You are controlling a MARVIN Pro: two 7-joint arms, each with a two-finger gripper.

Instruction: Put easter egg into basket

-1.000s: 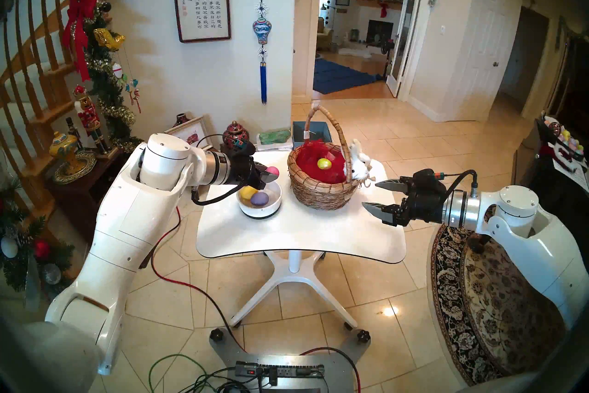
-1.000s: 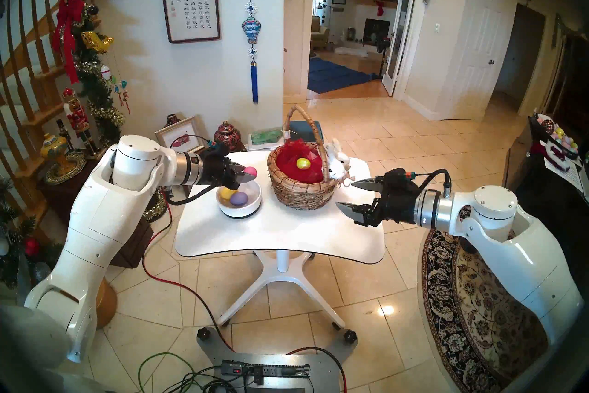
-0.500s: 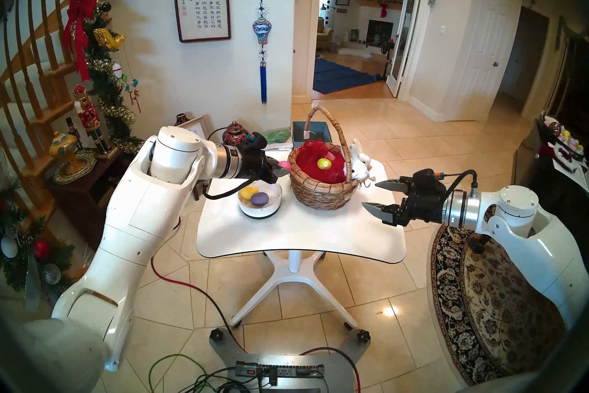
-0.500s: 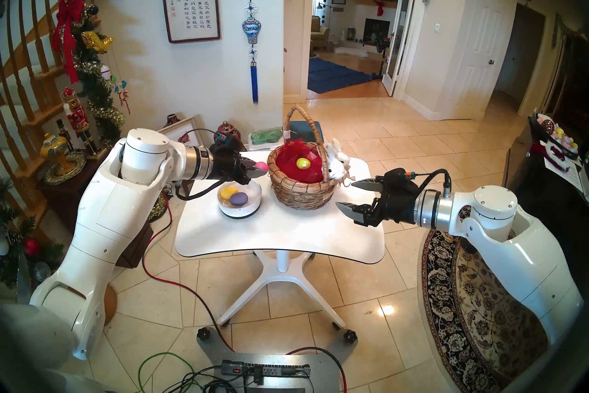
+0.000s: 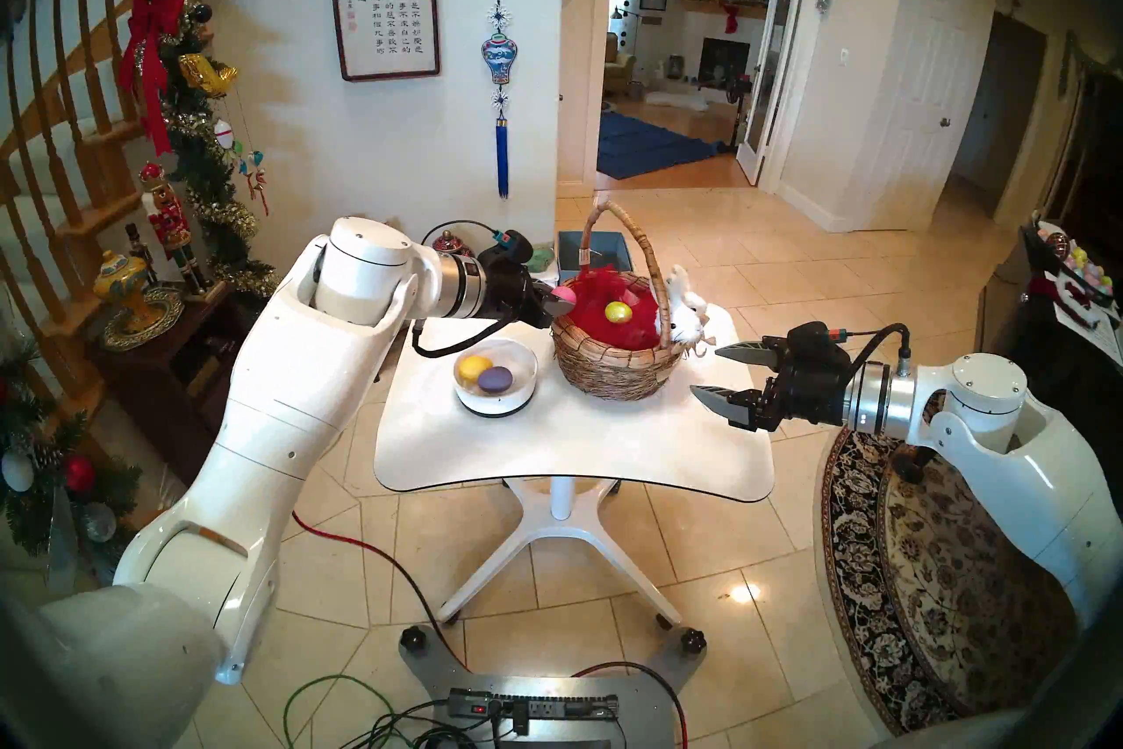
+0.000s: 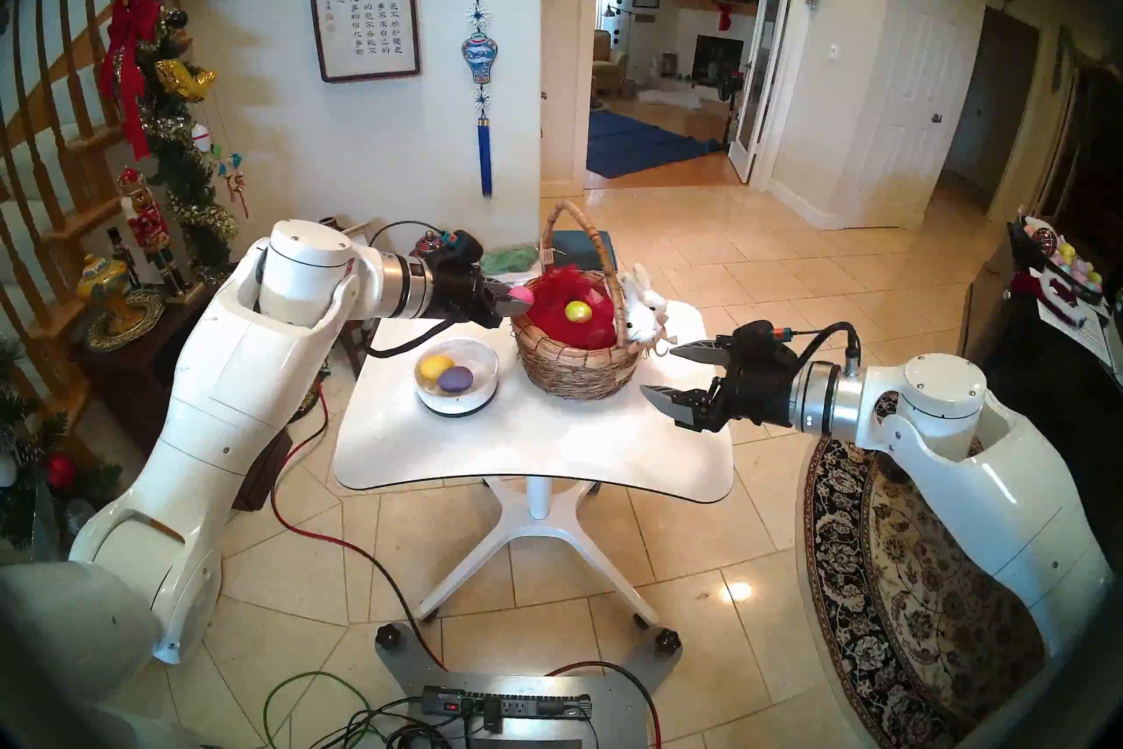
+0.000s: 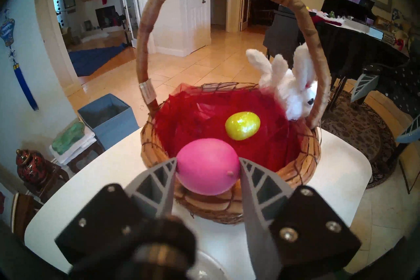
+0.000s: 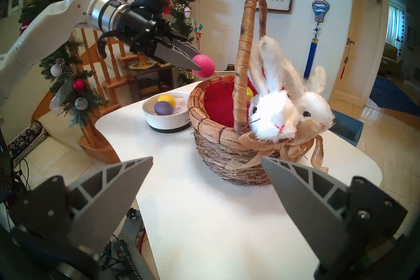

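Observation:
The tan wicker basket (image 5: 614, 365) with arched handle, red mesh lining and white plush bunnies (image 8: 272, 113) stands on the white table (image 5: 577, 444). A glittery yellow egg (image 7: 242, 122) lies inside it. My left gripper (image 5: 558, 302) is shut on a pink egg (image 7: 208, 166) and holds it just above the basket's left rim; it also shows in the right wrist view (image 8: 203, 66). My right gripper (image 5: 708, 372) is open and empty, to the right of the basket. A low white bowl (image 5: 497, 377) left of the basket holds a yellow egg (image 5: 474, 368) and a purple egg (image 5: 495, 379).
A blue box (image 7: 109, 118) and a stool with folded towels (image 7: 72, 143) stand behind the table. A side table with ornaments and a decorated stair rail are at the left (image 5: 146, 304). A patterned rug (image 5: 936, 577) and a dark piano (image 7: 354, 41) are at the right.
My left arm has moved right and up from over the bowl, carrying the pink egg to the basket's left rim. The right arm has not moved.

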